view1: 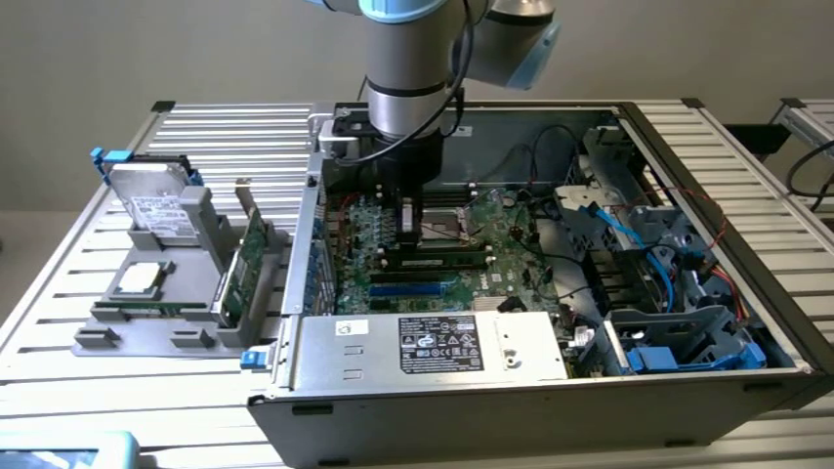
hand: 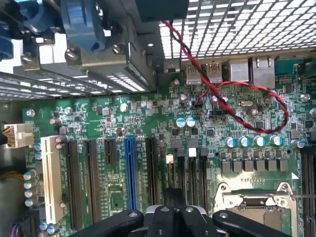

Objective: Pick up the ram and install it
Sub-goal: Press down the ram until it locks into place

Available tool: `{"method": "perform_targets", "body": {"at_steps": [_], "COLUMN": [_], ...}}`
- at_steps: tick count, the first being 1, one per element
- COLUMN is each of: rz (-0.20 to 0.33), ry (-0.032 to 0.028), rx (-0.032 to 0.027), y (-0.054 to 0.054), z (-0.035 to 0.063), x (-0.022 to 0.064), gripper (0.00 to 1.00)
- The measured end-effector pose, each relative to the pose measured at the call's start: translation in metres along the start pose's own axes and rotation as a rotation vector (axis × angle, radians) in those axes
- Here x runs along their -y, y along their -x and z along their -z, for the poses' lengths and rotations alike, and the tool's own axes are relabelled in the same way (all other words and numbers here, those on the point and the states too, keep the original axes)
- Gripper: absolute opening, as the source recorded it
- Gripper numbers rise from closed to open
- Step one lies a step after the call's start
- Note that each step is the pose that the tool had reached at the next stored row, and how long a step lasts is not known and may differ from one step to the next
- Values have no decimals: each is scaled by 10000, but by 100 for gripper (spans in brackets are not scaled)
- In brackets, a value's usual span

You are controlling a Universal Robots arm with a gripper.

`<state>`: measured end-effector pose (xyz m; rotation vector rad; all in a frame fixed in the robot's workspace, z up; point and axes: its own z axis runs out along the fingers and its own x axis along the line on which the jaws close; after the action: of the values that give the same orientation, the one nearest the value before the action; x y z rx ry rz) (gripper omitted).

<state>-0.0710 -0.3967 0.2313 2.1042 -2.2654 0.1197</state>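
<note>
The arm reaches down into the open computer case (view1: 729,322), which lies on its side on a slatted metal table (view1: 78,322). The gripper (view1: 412,227) hangs just above the motherboard (view1: 521,254), near the processor socket (hand: 256,202). Its jaws are pressed together; the wrist view shows the dark fingers (hand: 174,200) meeting over the board, with nothing visibly pinched between them.

The ram (view1: 437,262) appears to be seated already in a memory slot beside the blue slots (view1: 414,286) (the view is too coarse to confirm the latches). It sits just below the gripper in the exterior view.

Outside the case, on the exterior view's left, a grey fixture (view1: 170,327) holds a hard drive (view1: 154,210), a processor chip (view1: 141,280) and an upright expansion card (view1: 245,264).
</note>
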Motion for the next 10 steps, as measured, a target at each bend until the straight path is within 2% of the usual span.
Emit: {"method": "perform_targets", "body": {"at_steps": [3,10], "rz": [-2,-1], "ry": [4,6], "rx": [-6,-9], "y": [0,2], "z": [63,124], "x": [99,368], "gripper": [11,11]}}
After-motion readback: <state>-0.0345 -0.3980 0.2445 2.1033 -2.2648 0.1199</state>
